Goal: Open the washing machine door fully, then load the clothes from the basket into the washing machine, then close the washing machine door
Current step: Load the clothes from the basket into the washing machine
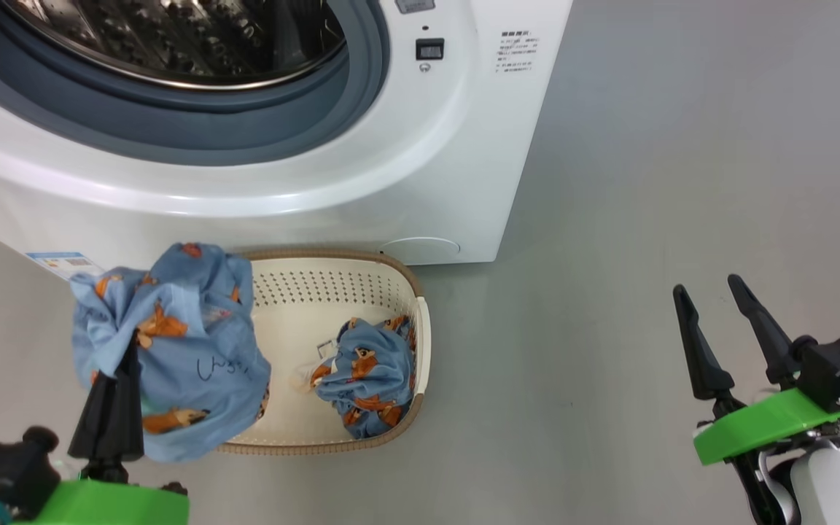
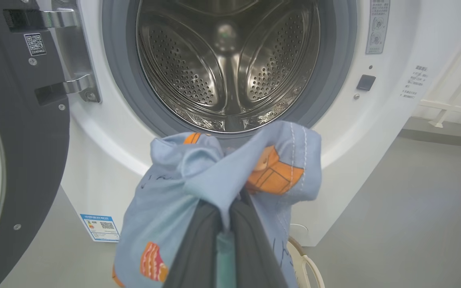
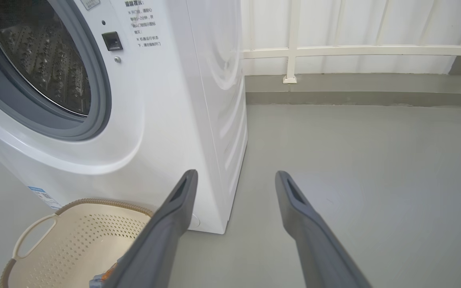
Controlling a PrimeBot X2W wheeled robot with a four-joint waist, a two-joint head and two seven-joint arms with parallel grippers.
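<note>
Clearly the left gripper [image 1: 127,361] has its fingers pressed together on one bundle of cartoon-print clothes [image 1: 172,343]. It holds the bundle up over the left end of the basket [image 1: 421,328], in front of the washing machine [image 1: 420,182] and below the drum [image 2: 226,72] mouth. The pinch looks to be on a single fold, with most of the cloth sagging around and beneath the fingers, so the fabric may slip free on the way up and land on the floor [image 1: 646,219]. That hanging tail could also snag on the grey-blue gasket [image 2: 122,88] lip and end up draped over it instead of inside. The open washing machine door [image 2: 26,152] stands close on the left, and a wide swing of the arm might knock it. A second bundle [image 1: 365,372] lies in the basket's right end. The right gripper [image 1: 706,286] has its fingers spread wide with nothing between them, well off to the right above bare floor
</note>
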